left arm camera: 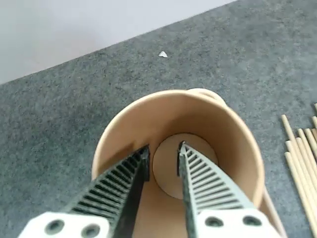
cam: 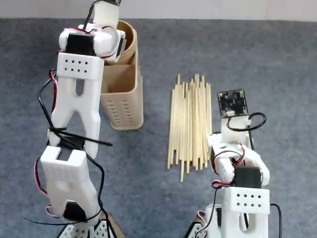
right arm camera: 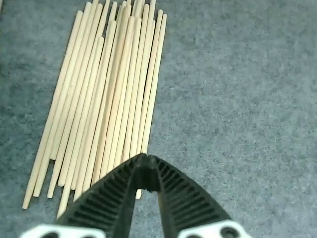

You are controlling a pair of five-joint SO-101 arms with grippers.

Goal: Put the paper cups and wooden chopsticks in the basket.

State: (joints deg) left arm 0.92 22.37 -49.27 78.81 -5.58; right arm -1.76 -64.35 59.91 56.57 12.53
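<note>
So the high view has one tan basket [cam: 124, 104] standing on the grey surface [cam: 267, 59] with a stack of paper cups [cam: 130, 42] upright in its far end, and the left arm partly covers that stack from above. The left wrist view fills in what's hidden there: the left gripper [left arm camera: 162, 153] points down into the top cup's mouth, fingers [left arm camera: 126, 176] a bit spread with nothing between them. A second rim peeks out behind the cup in that view, but it's not possible to tell if it's another cup. The wooden chopsticks [cam: 190, 124] lie in one loose pile on the surface, well apart from the basket. There are more than a dozen, too overlapped for an exact count. The right wrist view shows the right gripper [right arm camera: 146, 161] with fingers pressed together right over the pile's near ends, holding nothing.
</note>
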